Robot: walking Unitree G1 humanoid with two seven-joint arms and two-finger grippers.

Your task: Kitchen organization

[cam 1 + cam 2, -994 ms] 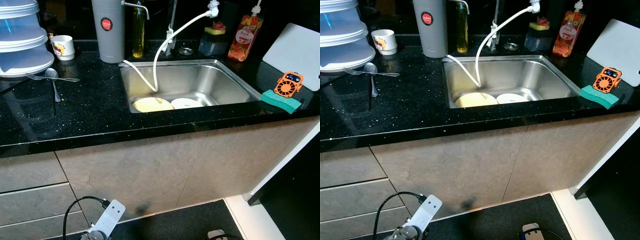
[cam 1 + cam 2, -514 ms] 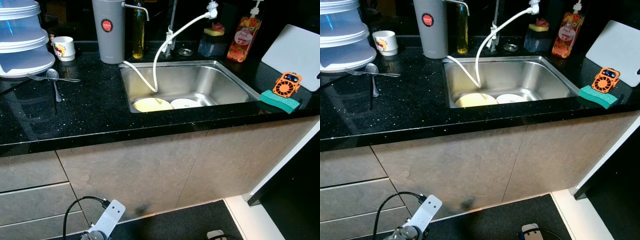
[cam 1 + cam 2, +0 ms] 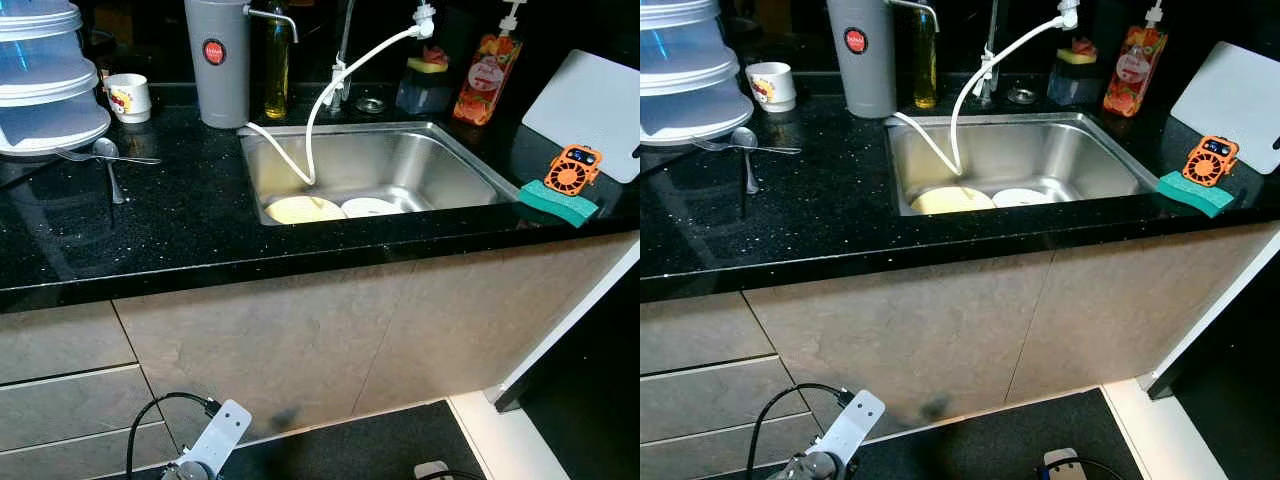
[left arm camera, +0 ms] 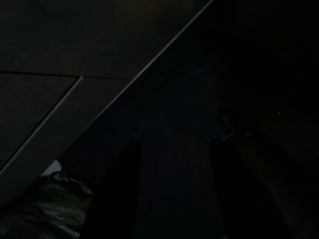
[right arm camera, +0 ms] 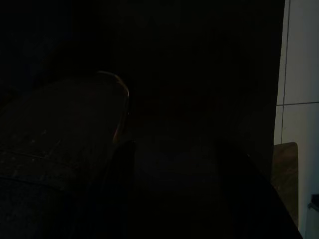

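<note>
Dark flooring fills the bottom of the frame, where the left arm's silver bracket (image 3: 218,433) hangs idle with a black cable looped beside it; whether either gripper is open or closed I cannot tell, both wrist views being near black. Above it rise pale stone-look cabinet fronts (image 3: 300,340), then the speckled black bench (image 3: 150,230) across the middle. At centre sits the stainless steel sink (image 3: 400,165), holding a pale yellow round plate (image 3: 300,209) and a smaller white plate (image 3: 371,207), probably left for washing, with a white hose (image 3: 325,100) drooping in from the tap. At left lie a steel spoon (image 3: 107,160) and fork by stacked translucent plastic containers (image 3: 45,90). At right, a green sponge (image 3: 559,203) carries a small orange fan (image 3: 575,168). Farthest back stand a grey cylindrical water filter (image 3: 217,60), a white mug (image 3: 127,96) and an orange soap bottle (image 3: 481,75).
</note>
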